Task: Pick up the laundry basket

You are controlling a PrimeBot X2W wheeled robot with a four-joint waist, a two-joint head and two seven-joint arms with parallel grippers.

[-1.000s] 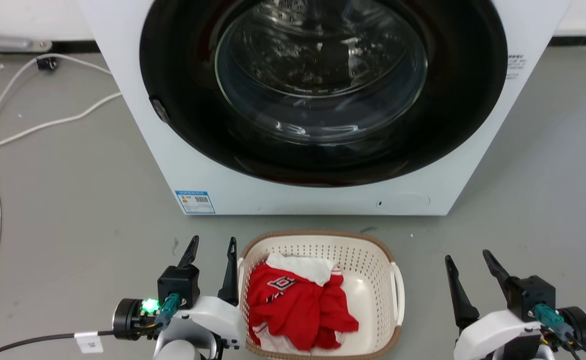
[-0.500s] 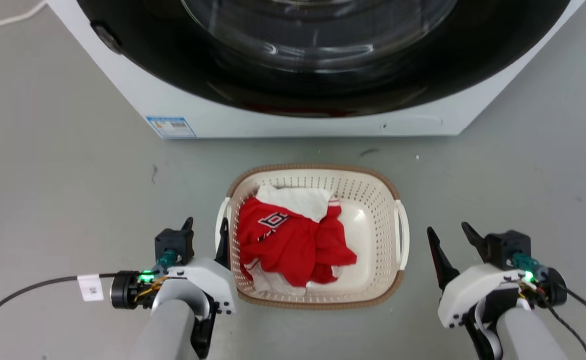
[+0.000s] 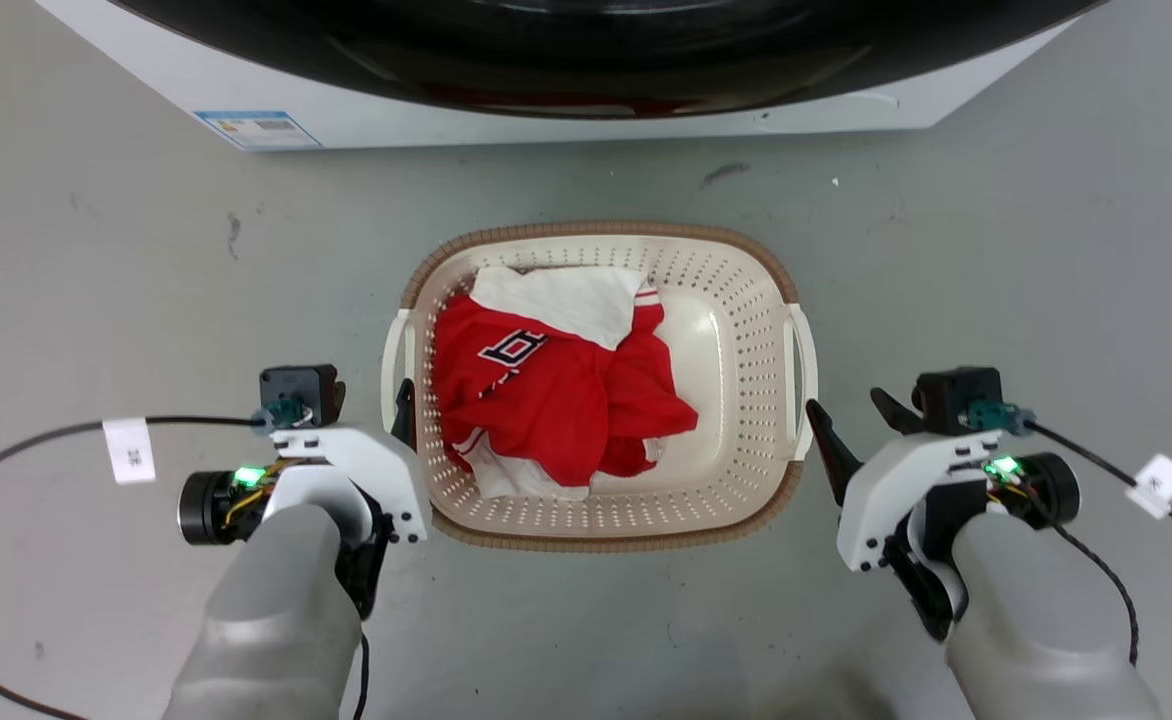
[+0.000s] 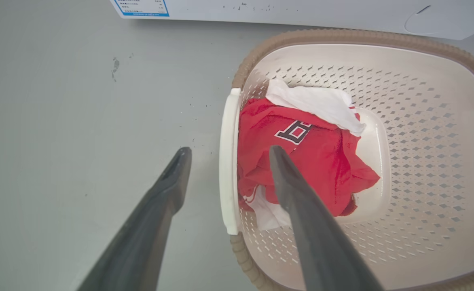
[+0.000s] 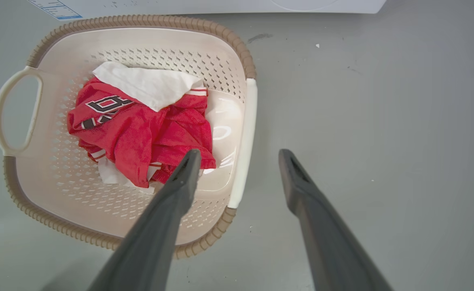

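Floor: smooth grey floor (image 3: 96, 280) with a few dark scuffs runs under everything.
Background: white front-loading washing machine (image 3: 546, 132) with a dark round door stands along the top of the head view. A blue-and-white sticker (image 3: 258, 128) sits at its lower corner.
Basket: cream-white perforated plastic laundry basket (image 3: 596, 229) with a brown woven-look rim sits upright on the floor. It is near the machine but apart from it, and directly between the two hands.
Contents: crumpled red fabric garment (image 3: 556, 400) with a black-and-white emblem lies in the basket's left half. A white cloth (image 3: 566, 295) laps over the garment's far edge.
Left hand: the left hand (image 4: 229, 150) is spread wide. In its wrist view, one dark finger hangs over the floor outside the basket and the other over the red garment. The left white handle (image 4: 225, 121) lies in line between them. In the head view the inner finger stands right at that handle; contact cannot be told.
Right hand: the right hand (image 5: 240, 152) is also spread wide. In its wrist view, the right white handle (image 5: 248, 113) lies between a finger over the basket's inside and a finger over the floor. In the head view the nearer fingertip is just beside the handle's outer edge, no touch visible.
Cables: black cables with white tags (image 3: 131, 450) trail from both wrists across the floor.
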